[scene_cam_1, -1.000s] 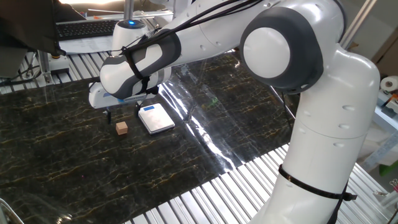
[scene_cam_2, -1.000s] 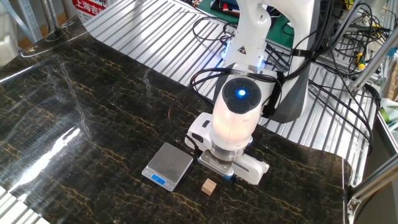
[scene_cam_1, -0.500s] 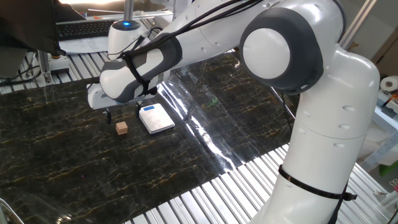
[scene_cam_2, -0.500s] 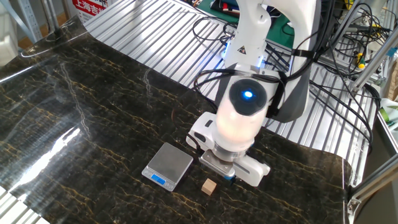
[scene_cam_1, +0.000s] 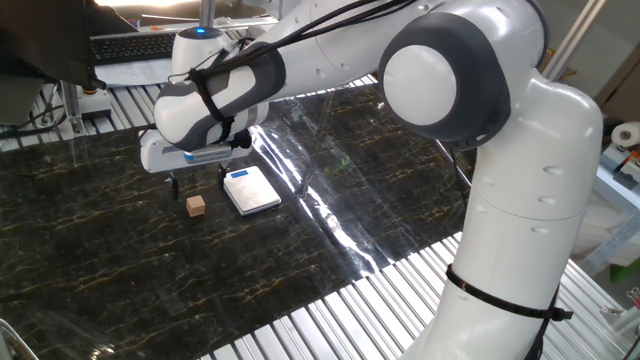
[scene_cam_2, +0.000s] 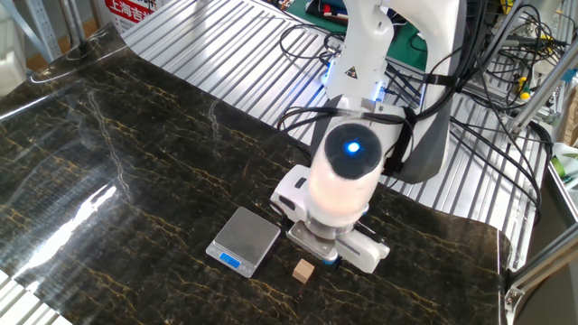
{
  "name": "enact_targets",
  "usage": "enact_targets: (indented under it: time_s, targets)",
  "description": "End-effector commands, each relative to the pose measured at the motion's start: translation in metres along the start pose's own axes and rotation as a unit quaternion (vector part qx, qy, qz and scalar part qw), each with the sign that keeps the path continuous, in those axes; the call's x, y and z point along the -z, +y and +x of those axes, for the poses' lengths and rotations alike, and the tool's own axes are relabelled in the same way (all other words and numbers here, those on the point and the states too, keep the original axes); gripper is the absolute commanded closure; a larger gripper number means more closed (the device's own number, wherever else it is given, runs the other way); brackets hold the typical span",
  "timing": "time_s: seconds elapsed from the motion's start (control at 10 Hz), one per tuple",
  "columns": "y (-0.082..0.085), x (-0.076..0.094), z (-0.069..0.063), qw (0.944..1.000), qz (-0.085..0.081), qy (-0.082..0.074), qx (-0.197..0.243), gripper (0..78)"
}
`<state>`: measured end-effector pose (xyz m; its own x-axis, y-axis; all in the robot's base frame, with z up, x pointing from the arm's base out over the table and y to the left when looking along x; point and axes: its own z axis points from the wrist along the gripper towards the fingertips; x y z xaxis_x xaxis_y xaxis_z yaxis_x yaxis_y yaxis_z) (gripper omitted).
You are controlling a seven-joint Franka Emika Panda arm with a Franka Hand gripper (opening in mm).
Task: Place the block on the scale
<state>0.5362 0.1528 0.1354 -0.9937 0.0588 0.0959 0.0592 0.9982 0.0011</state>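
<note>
**Block on the table, just beside the scale**

Small brown block (scene_cam_1: 195, 205) resting on the dark marbled table (scene_cam_1: 120, 260), free of any grasp. Just beside it, not touching, the flat silver scale (scene_cam_1: 250, 189) with its blue strip at one edge. In the other fixed view, block (scene_cam_2: 304, 270) again lying close to the scale (scene_cam_2: 244, 239), off its corner, near the table's (scene_cam_2: 108, 162) front edge.

Gripper (scene_cam_1: 174, 184) hanging low over the table, near the block and a little to one side, apart from it. Both dark fingers (scene_cam_1: 174, 185) visible below the white hand, spread wide apart. From the other side, gripper (scene_cam_2: 327, 258) tucked under the round glowing joint, behind the block. Released, not clenched. Nothing seen between the fingers.
</note>
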Motion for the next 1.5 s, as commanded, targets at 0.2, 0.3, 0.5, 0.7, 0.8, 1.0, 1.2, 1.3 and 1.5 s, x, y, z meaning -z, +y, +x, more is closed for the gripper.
enact_targets:
  time_s: [0.2, 0.3, 0.5, 0.7, 0.8, 1.0, 1.2, 1.3, 1.5]
  targets:
    - [0.000, -0.003, -0.006, 0.9998, -0.005, -0.011, 0.016, 0.1]
    - [0.000, -0.004, -0.008, 0.9998, -0.004, -0.010, 0.019, 0.1]
    - [0.001, -0.011, -0.011, 0.9997, -0.004, -0.013, 0.022, 0.1]
    - [0.002, -0.016, -0.013, 0.9996, -0.005, -0.017, 0.023, 0.1]
    - [0.002, -0.017, -0.014, 0.9996, -0.005, -0.018, 0.023, 0.1]
    - [0.001, -0.020, -0.020, 0.9995, -0.004, -0.019, 0.023, 0.1]
    - [0.002, -0.032, -0.024, 0.9996, -0.005, -0.021, 0.017, 0.1]
    - [0.002, -0.037, -0.025, 0.9996, -0.005, -0.022, 0.015, 0.1]
    - [0.002, -0.041, -0.026, 0.9997, -0.004, -0.021, 0.013, 0.1]
